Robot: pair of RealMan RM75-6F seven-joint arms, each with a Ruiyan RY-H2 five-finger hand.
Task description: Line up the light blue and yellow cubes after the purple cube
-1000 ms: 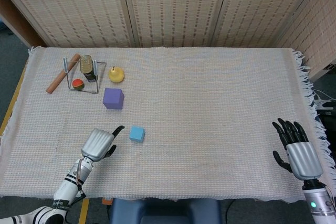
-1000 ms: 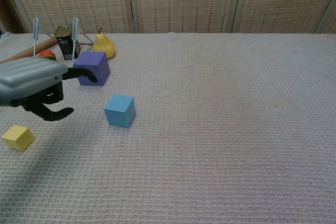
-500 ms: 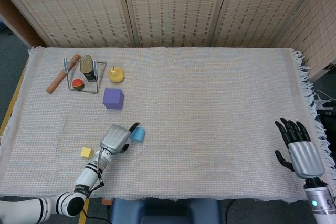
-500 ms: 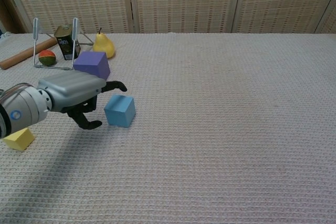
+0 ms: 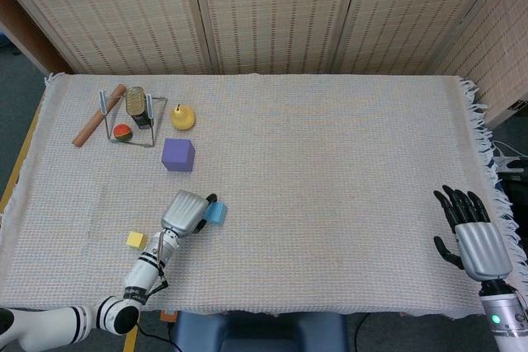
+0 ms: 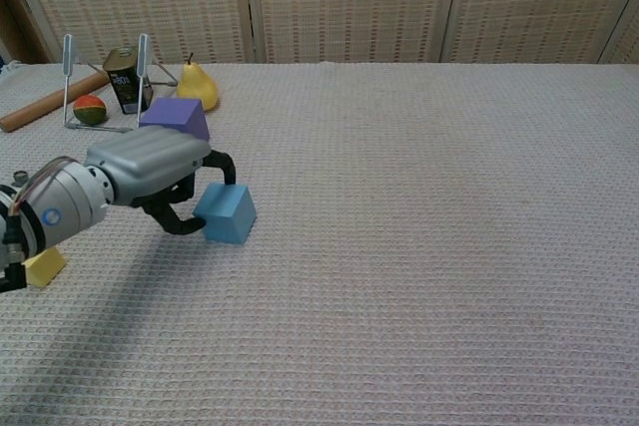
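Observation:
The light blue cube [image 5: 217, 213] [image 6: 229, 214] rests on the cloth in front of the purple cube [image 5: 178, 155] [image 6: 182, 112]. My left hand [image 5: 185, 212] [image 6: 140, 169] is at the cube's left side. Its fingers [image 6: 216, 162] curl over the cube's far top edge and the thumb presses the near left face, pinching it. The yellow cube [image 5: 136, 240] [image 6: 40, 266] lies near the front edge, left of that hand and partly behind my forearm in the chest view. My right hand [image 5: 472, 238] hovers open at the table's right front corner, seen only in the head view.
At the back left stand a wire rack [image 5: 132, 118] [image 6: 104, 77] with a can [image 5: 138, 107] and a red-green ball [image 5: 122, 132]. A wooden rolling pin [image 5: 97, 115] lies left of the rack and a yellow pear [image 5: 182, 116] [image 6: 198, 85] right of it. The cloth's fringed edge [image 5: 487, 146] runs along the right.
My left hand lowered and moved a little right from just left of the light blue cube onto it and closed its fingers, uncovering the yellow cube. The right hand barely shifted.

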